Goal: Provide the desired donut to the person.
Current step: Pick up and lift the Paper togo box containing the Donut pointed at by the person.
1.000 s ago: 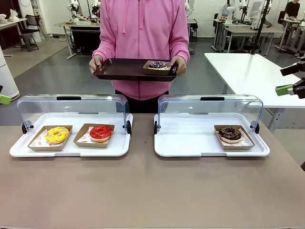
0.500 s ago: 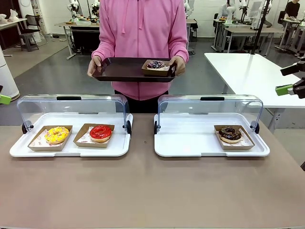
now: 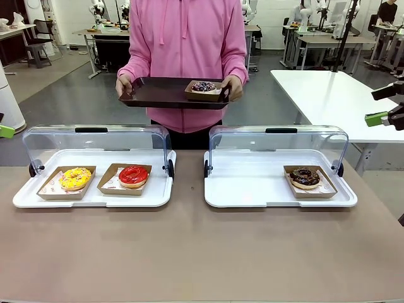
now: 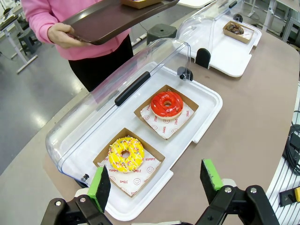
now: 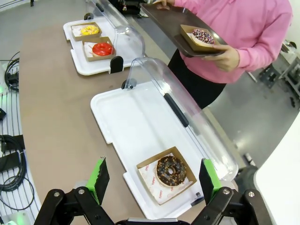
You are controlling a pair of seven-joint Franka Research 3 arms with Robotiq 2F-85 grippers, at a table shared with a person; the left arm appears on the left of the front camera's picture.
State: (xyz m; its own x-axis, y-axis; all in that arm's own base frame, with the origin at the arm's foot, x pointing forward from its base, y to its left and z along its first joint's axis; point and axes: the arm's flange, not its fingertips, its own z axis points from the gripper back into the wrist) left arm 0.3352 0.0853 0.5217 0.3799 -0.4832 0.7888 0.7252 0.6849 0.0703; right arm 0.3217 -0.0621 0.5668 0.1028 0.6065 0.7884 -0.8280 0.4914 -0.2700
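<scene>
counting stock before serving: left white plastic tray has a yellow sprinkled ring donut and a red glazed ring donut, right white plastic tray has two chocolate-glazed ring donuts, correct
Not quite: the right white plastic tray holds one chocolate-glazed ring donut, not two, as the front view shows. The left white plastic tray is as you said.

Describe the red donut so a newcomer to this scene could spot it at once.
On the brown table, find the white lidded tray on the robot's left. Of its two donuts, the red donut sits nearer the table's middle. It is plain glossy red, while the yellow donut beside it carries sprinkles.
</scene>
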